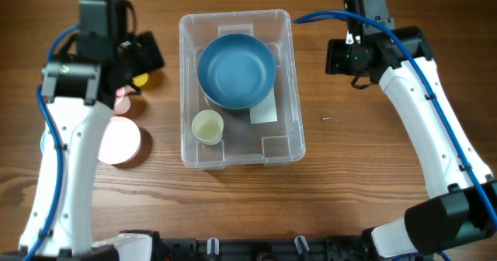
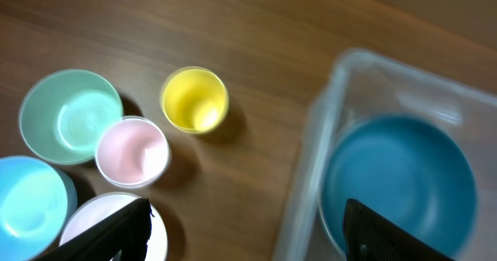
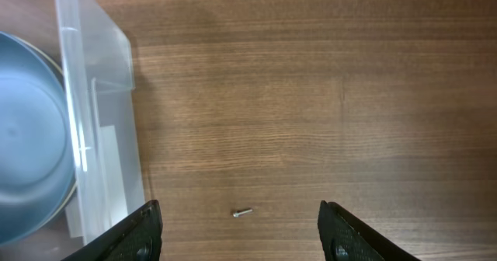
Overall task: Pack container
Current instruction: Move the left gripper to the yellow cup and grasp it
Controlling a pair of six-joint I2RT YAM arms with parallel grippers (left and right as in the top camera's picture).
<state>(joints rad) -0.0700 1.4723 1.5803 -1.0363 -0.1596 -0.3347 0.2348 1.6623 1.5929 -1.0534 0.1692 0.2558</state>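
Overhead, the container [image 1: 296, 90] sits dead centre on the wooden table [image 1: 373, 183], long side running 12 to 6 o'clock. Inside it, a blue bowl [image 1: 236, 70] fills the 12 o'clock end, open side up. A small pale cup [image 1: 207, 127] stands upright in the 7 o'clock corner, just beside the bowl. A white label [image 1: 264, 112] peeks out from under the bowl at its 5 o'clock edge.

Over to the left gripper [image 2: 247, 208], out at 10 o'clock from the container. Its claw is released, fingers spread wide with nothing between them but bare wood and the container's near wall. Its wrist view takes in a cluster outside the bin: a yellow cup [image 2: 194, 99] at 12 o'clock of the group, a pink cup [image 2: 132, 151] just below it, and a green bowl [image 2: 70, 115] touching the pink cup at 9 o'clock. A light blue bowl [image 2: 27, 203] and a white dish [image 2: 109, 214] sit at 7 o'clock.

The right gripper [image 3: 239, 214] hangs at 2 o'clock from the container, clear of its wall. That claw is released too, jaws wide and empty over the table. A tiny screw [image 1: 326, 120] lies on the wood at 3 o'clock of the bin.
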